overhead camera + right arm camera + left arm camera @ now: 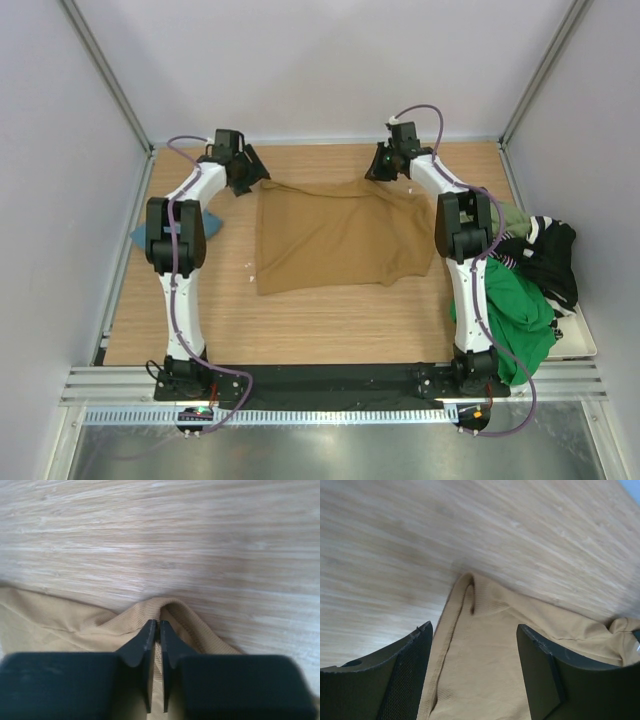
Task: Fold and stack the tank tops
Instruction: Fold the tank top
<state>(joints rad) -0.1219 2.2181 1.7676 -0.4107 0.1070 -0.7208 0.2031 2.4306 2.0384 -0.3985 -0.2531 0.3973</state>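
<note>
A tan brown tank top (pixel 335 238) lies spread on the wooden table. My left gripper (pixel 248 170) is open above its far left corner; the wrist view shows the tan hem (pixel 470 645) between the two spread fingers (pixel 407 675). My right gripper (pixel 385 165) is shut on the tan top's far edge, well left of its right corner; the wrist view shows a ribbed fold (pixel 172 611) pinched between the closed fingertips (pixel 149 635). A teal blue top (pixel 140 235) shows partly under the left arm. Green (pixel 520 315), black (pixel 550 255) and olive (pixel 512 215) tops are piled at the right.
The pile sits on a white tray (pixel 580 345) at the table's right edge. White enclosure walls stand on three sides. Both arm bases are bolted at the near edge, on a black strip (pixel 330 380).
</note>
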